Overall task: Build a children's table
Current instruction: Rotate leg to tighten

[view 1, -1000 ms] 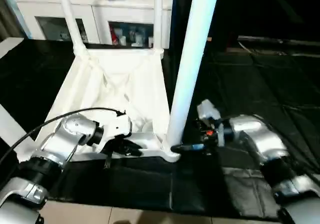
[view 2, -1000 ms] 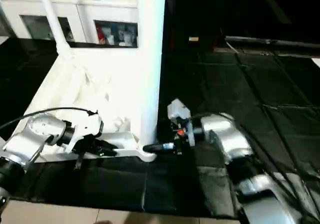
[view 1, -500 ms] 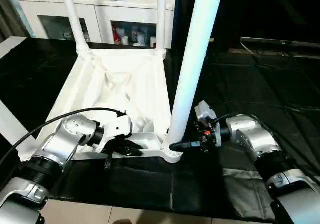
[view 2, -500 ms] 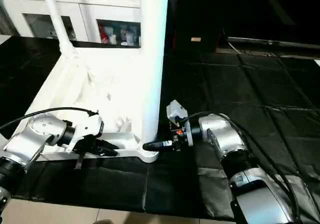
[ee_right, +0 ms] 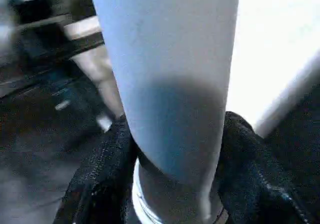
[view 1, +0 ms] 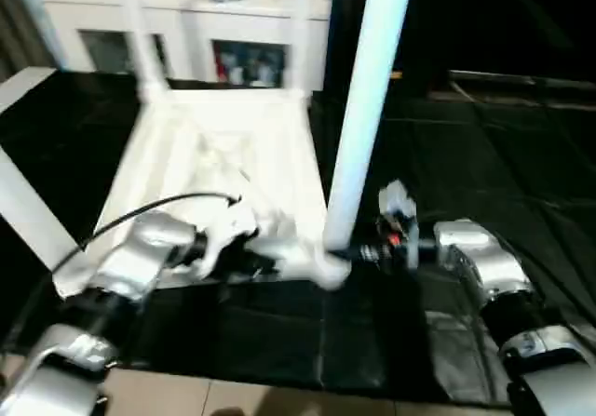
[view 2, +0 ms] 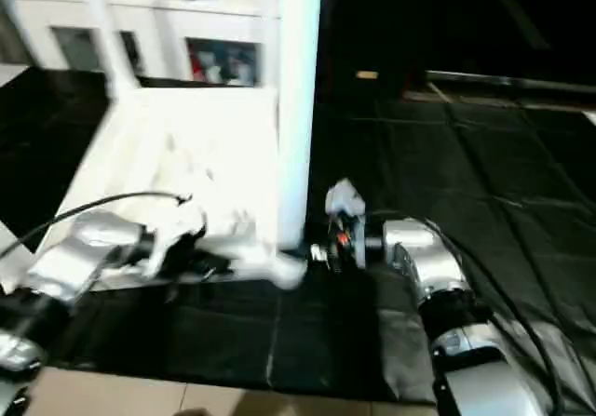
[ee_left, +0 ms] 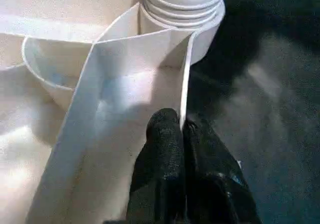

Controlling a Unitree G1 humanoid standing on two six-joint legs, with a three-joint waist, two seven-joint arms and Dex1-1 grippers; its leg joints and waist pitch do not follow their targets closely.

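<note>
The right gripper (ee_right: 172, 184) clasps the upright leg (view 1: 368, 109) at the near right corner socket of the upturned tabletop (view 1: 223, 146), while the left gripper (ee_left: 182, 129) pinches the tabletop's near rim.

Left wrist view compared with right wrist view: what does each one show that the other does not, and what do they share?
Left wrist view: the left gripper, shut on the thin rim of the upturned table top beside the corner socket. Right wrist view: the right gripper, with a finger on each side of the upright leg low down. Both show where that leg enters the socket, and the dark floor mat.
</note>
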